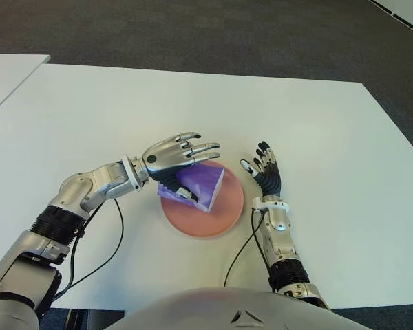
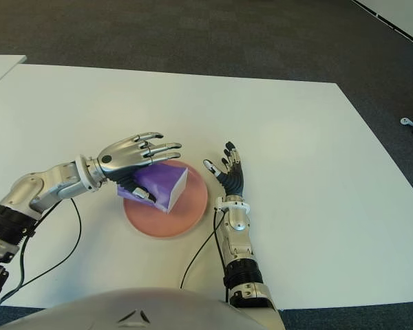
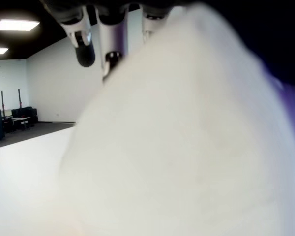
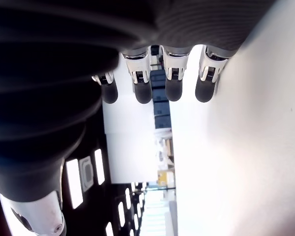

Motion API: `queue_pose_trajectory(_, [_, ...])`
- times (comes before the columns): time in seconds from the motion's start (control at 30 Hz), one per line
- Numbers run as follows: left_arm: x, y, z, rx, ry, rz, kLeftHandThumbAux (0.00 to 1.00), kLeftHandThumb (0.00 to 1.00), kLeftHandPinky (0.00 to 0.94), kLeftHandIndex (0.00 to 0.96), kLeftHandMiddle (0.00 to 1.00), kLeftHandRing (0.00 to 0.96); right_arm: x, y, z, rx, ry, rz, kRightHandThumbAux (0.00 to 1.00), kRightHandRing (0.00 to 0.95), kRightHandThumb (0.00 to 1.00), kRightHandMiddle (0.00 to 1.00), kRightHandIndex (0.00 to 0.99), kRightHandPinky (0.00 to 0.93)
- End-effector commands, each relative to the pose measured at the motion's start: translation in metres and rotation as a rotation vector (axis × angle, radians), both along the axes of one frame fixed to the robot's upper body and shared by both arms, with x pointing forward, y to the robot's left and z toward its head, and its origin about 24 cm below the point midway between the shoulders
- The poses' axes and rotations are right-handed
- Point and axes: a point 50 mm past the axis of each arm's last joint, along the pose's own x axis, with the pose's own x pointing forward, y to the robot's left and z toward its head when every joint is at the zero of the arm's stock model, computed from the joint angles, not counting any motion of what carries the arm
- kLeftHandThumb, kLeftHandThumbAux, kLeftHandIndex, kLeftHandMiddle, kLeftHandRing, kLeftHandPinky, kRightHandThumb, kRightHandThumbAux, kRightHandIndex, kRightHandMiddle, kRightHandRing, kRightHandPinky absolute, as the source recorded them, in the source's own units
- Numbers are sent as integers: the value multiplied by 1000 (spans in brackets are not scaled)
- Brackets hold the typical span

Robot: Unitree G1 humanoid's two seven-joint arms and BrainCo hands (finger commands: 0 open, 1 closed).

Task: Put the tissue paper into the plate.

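A purple and white tissue pack (image 1: 201,184) is held tilted just over the pink plate (image 1: 213,223) at the table's near middle. My left hand (image 1: 186,150) reaches in from the left and holds the pack between thumb and fingers. Its fingers (image 1: 203,147) are stretched out straight above the pack and its thumb sits low at the pack's near left corner. In the left wrist view the pack (image 3: 187,147) fills the picture, with the straight fingers (image 3: 83,49) beyond it. My right hand (image 1: 265,168) shows just right of the plate, fingers (image 4: 174,83) spread and holding nothing.
The white table (image 1: 316,137) stretches far and right of the plate. A second white table (image 1: 7,75) stands at the far left across a narrow gap. Black cables (image 1: 117,234) hang from both forearms near the front edge. Dark carpet lies beyond.
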Motion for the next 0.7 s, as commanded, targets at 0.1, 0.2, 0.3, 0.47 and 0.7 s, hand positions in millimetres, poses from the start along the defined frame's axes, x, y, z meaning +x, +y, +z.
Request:
queue_pose_trajectory(0.1, [-4, -1, -10, 83, -28, 3, 155, 163, 0, 0, 0, 0, -47, 1, -61, 32, 353, -27, 747, 0, 76, 0, 0, 0])
queue_pose_trajectory(0.2, [-4, -2, -12, 86, -31, 11, 150, 163, 0, 0, 0, 0, -47, 2, -59, 32, 348, -27, 752, 0, 65, 0, 0, 0])
queue_pose_trajectory(0.3, [-2, -3, -16, 71, -34, 24, 149, 170, 0, 0, 0, 0, -48, 3, -58, 32, 346, -28, 753, 0, 62, 0, 0, 0])
queue_pose_trajectory(0.47, [-1, -3, -18, 32, -44, 30, 144, 177, 0, 0, 0, 0, -49, 4, -56, 28, 341, -26, 753, 0, 63, 0, 0, 0])
queue_pose_trajectory(0.7, [-1, -2, -19, -56, -53, 20, 145, 166, 0, 0, 0, 0, -50, 4, -55, 27, 343, -23, 747, 0, 82, 0, 0, 0])
